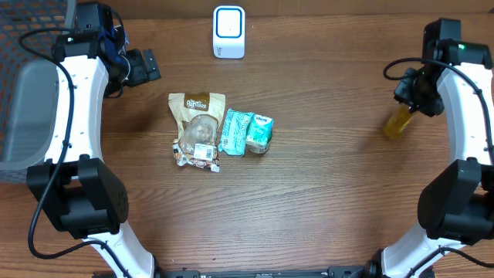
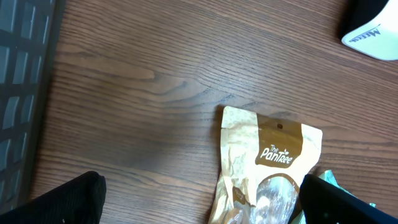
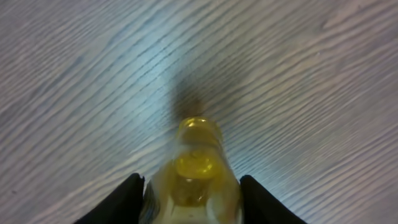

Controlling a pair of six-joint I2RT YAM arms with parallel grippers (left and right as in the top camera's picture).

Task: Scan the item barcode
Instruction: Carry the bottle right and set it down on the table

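A small bottle of yellow liquid is tilted in the air above the wooden table at the far right. My right gripper is over its upper end. In the right wrist view the bottle fills the space between the two black fingers, which stand close along its sides; the right gripper holds it. The white barcode scanner stands at the back centre, far from the bottle. My left gripper hovers open at the back left with nothing in it, its opening above bare table beside a brown snack bag.
Mid-table lie the brown snack bag, a teal packet and a small green-and-white carton. A grey bin sits at the left edge. The scanner's corner shows in the left wrist view.
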